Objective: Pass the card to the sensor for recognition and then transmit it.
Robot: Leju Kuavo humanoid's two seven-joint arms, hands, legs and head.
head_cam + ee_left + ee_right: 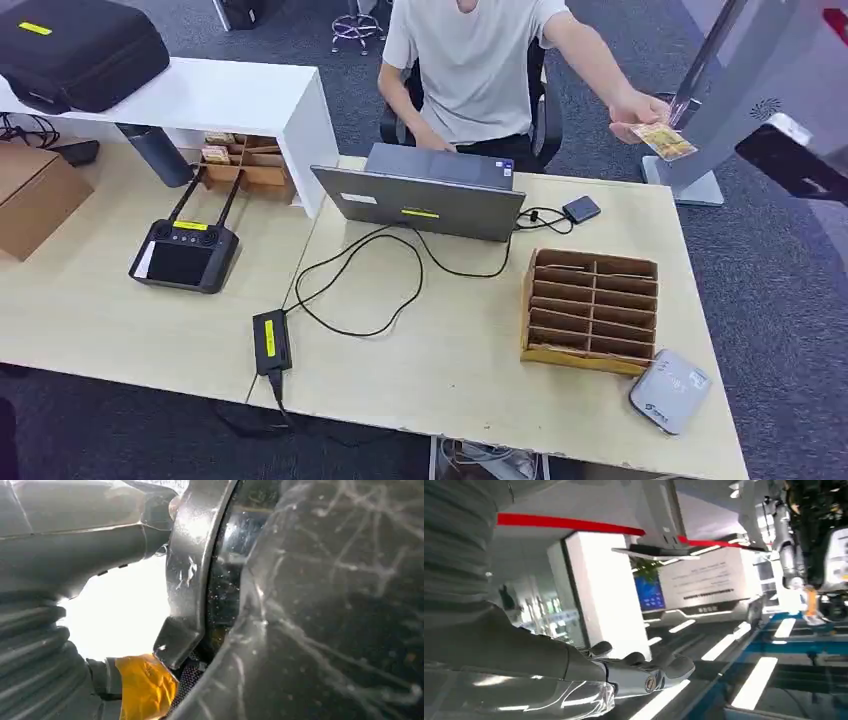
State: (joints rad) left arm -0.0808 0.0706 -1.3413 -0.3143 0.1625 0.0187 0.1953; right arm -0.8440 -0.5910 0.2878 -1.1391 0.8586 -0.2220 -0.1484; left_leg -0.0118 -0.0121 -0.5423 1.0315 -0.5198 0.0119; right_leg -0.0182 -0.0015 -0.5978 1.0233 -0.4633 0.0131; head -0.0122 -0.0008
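On the pale wooden bench (pixel 470 350), a person's hand (pixel 632 112) offers a yellowish card (pixel 664 141). Our right hand (pixel 644 672), fingers loosely spread and empty, must next take it; our left hand's (pixel 60 630) fingers we cannot tell.

Office: desk (pixel 450 380) w/ laptop (pixel 425 200), swivel chair (pixel 545 110), carpet (pixel 790 300).

Grey carpet floor (pixel 770 300) around pale wooden surface (pixel 450 360). White raised shelf (pixel 220 95) upper left of frame, black case (pixel 80 50) on top. Office chair base (pixel 357 30) at top centre. Grey stand (pixel 730 90) upper right.
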